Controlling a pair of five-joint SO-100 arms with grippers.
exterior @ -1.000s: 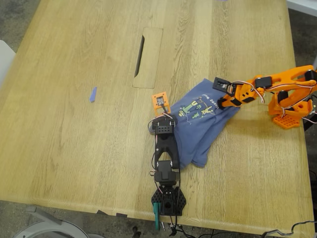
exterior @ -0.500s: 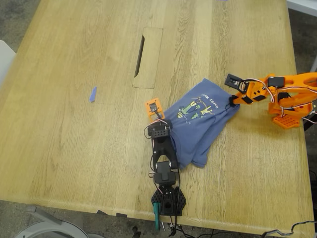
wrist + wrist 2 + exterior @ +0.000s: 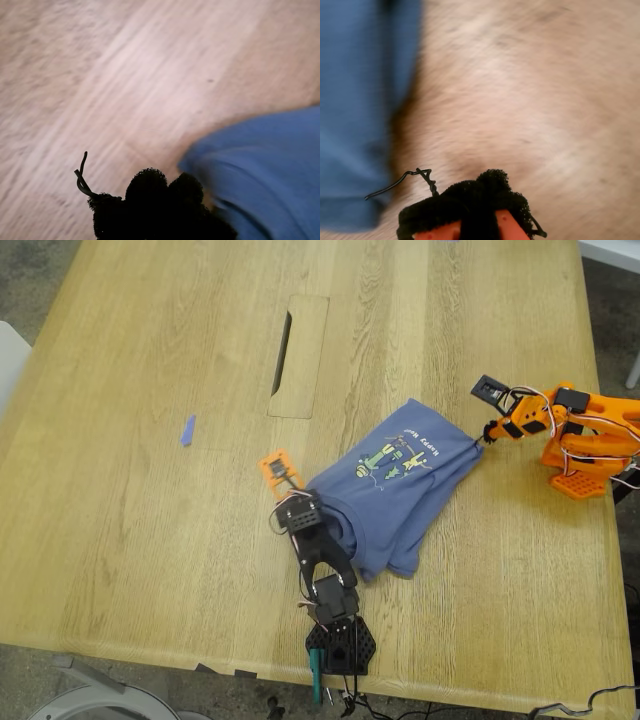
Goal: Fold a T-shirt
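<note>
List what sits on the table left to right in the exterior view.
Blue scrap → table slot → black arm → T-shirt → orange arm.

cameras: one high, two low

the exterior view looks steeply down from above on the whole wooden table (image 3: pixel 150 540). both wrist views sit very close over that tabletop, blurred, each with the T-shirt (image 3: pixel 400 490) blue at its edge, which the exterior view shows too.
</note>
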